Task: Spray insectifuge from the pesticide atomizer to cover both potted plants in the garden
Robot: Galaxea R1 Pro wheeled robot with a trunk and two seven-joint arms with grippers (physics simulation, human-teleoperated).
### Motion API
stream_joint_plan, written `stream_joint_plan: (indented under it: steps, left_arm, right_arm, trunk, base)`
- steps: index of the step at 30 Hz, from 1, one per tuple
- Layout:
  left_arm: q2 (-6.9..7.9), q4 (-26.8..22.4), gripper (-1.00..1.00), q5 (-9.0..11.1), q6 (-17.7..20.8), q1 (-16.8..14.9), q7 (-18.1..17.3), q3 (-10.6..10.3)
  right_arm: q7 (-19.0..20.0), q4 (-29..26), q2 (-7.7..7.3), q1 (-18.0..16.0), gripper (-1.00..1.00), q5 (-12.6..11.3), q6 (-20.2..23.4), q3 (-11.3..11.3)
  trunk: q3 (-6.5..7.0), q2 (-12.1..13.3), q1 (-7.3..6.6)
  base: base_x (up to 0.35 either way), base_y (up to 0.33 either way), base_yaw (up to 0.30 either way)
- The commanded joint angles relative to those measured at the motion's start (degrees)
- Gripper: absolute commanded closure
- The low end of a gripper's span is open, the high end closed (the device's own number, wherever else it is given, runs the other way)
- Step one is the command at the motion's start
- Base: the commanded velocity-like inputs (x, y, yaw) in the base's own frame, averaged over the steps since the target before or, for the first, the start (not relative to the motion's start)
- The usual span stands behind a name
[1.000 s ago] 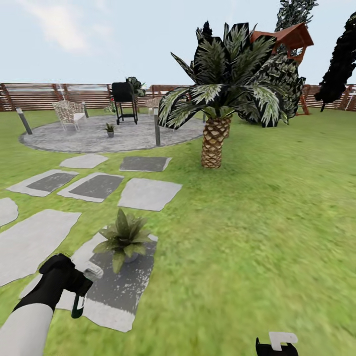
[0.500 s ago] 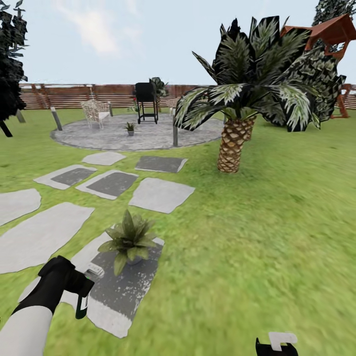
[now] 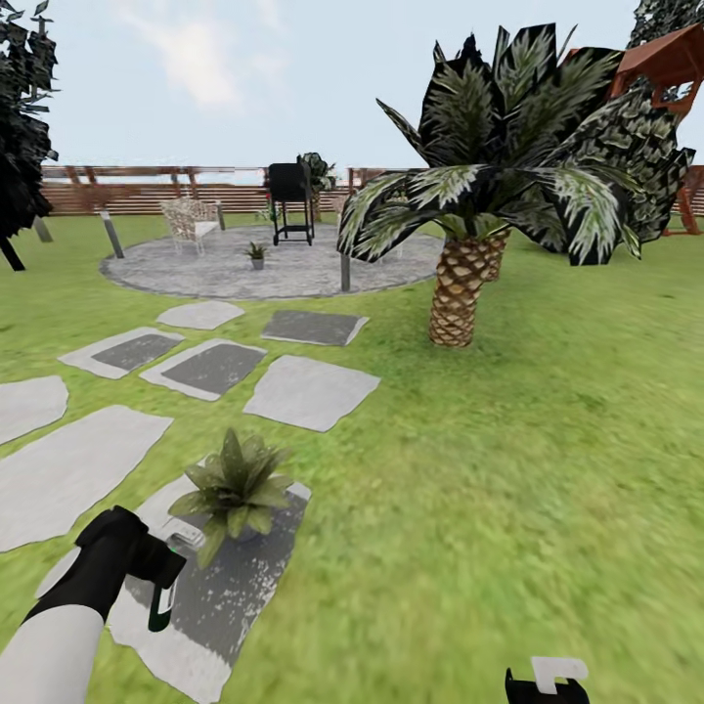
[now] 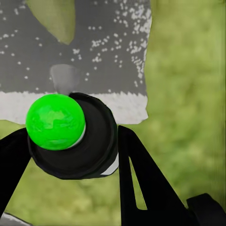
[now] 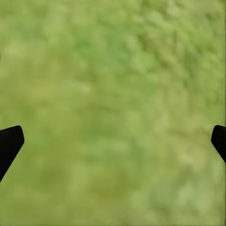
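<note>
Still clenched on the atomizer (image 4: pixel 70 136), left tool (image 3: pixel 161 572); view shifted; right tool (image 5: pixel 113 141) released.

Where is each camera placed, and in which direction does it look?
Head: high, facing forward over the lawn; left gripper and right gripper show.
Left wrist: along shut fingers holding the atomizer, at a stepping stone; head shares these.
Right wrist: down at grass, fingertips apart.

A garden — lawn (image 3: pixel 548 440), stepping stones (image 3: pixel 311 391), wooden fence (image 3: pixel 127 196).
</note>
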Motion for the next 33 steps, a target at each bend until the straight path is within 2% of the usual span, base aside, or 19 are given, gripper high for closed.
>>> stream_joint_plan:
  steps: [1, 11, 16, 18, 21, 23, 24, 27, 33]
  left_arm:
    - [0.01, -0.06, 1.00, -0.38, 0.31, -0.03, -0.43, 0.18]
    - [0.15, -0.06, 1.00, -0.06, 0.31, 0.60, -0.43, 0.24]
    - [-0.20, -0.03, 1.00, -0.18, 0.36, 0.10, -0.63, -0.14]
    - [-0.49, 0.12, 1.00, -0.43, 0.70, -0.14, -0.78, -1.06]
    - [-0.68, 0.17, 1.00, -1.06, 1.48, -0.38, -0.84, -5.12]
    - [-0.70, -0.41, 1.00, -1.58, 3.41, -0.43, -0.86, -8.81]
    - [-0.66, -0.52, 1.00, -1.65, 3.88, -0.37, -0.86, -9.55]
    - [-0.58, -0.77, 1.00, -1.73, 4.50, 0.22, -0.87, -10.65]
    - [-0.62, -0.78, 1.00, -1.76, 4.79, 0.08, -0.60, -10.82]
  right_arm:
    - [-0.17, 0.07, 0.00, -0.03, -1.00, 0.63, -0.17, -0.47]
    - [-0.17, 0.07, 0.09, -0.03, -1.00, 0.64, -0.20, -0.47]
    - [-0.17, 0.07, 0.09, -0.02, -1.00, 0.60, -0.20, -0.47]
    - [-0.17, 0.07, 0.09, -0.02, -1.00, 0.59, -0.18, -0.47]
    - [-0.17, 0.07, 0.04, -0.02, -1.00, 0.57, -0.17, -0.47]
    - [-0.17, 0.07, -0.05, -0.04, -1.00, 0.56, -0.20, -0.47]
    - [-0.17, 0.07, -0.06, -0.03, -1.00, 0.56, -0.19, -0.47]
    - [-0.17, 0.07, -0.15, -0.04, -1.00, 0.56, -0.16, -0.47]
    - [-0.17, 0.07, -0.09, -0.03, -1.00, 0.56, -0.09, -0.47]
  trunk:
    - [-0.05, -0.02, -0.01]
    - [-0.05, -0.02, -0.01]
    - [-0.05, -0.02, -0.01]
    - [-0.05, -0.02, -0.01]
    - [-0.05, -0.02, -0.01]
    - [-0.05, -0.02, -0.01]
    - [-0.05, -0.02, -0.01]
    - [-0.05, -0.02, -0.01]
    - [-0.05, -0.02, -0.01]
  base:
    - [0.019, -0.017, 0.149]
    - [0.003, -0.002, 0.259]
    - [0.000, 0.000, 0.077]
    - [0.000, 0.000, 0.008]
    - [0.000, 0.000, 0.002]
    - [0.000, 0.000, 0.000]
    - [0.000, 0.000, 0.000]
    - [0.000, 0.000, 0.000]
    - [0.123, -0.059, 0.000]
